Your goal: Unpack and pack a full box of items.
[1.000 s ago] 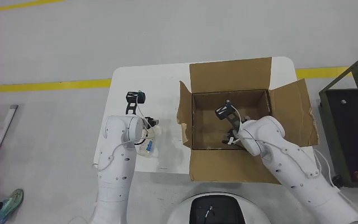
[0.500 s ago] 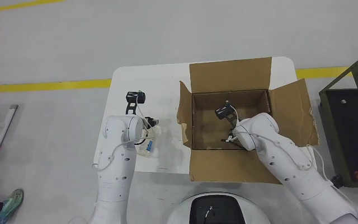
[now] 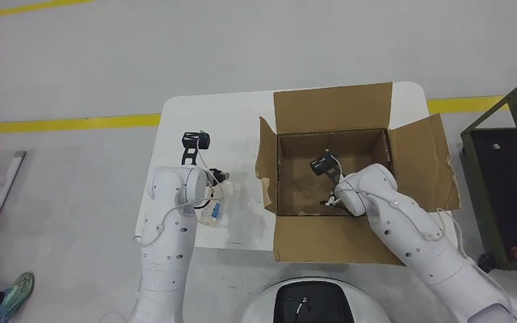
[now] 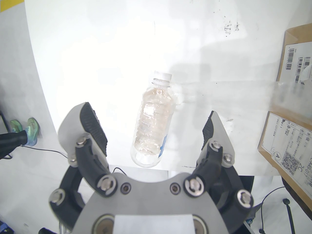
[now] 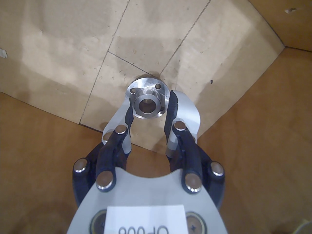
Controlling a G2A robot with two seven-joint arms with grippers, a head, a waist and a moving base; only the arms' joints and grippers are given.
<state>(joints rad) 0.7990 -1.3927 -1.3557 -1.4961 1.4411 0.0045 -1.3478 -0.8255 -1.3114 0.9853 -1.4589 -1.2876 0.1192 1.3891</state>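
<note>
Item: cardboard box (image 3: 333, 106), flaps open, standing on the white table (image 3: 218, 121) toward its right side. Contents: one metal flange (image 5: 146, 86) (round, with a bored hub and small holes) low over the box floor; contact with the floor cannot be told. Right gripper (image 5: 150, 102): inside the box, fingers part open on either side of the flange. Item: clear plastic bottle (image 4: 152, 120), white cap, lying on its side on the table, left of the box and apart from it. Left gripper (image 4: 150, 113): above the bottle, fingers spread wide, grasping nothing.
</note>
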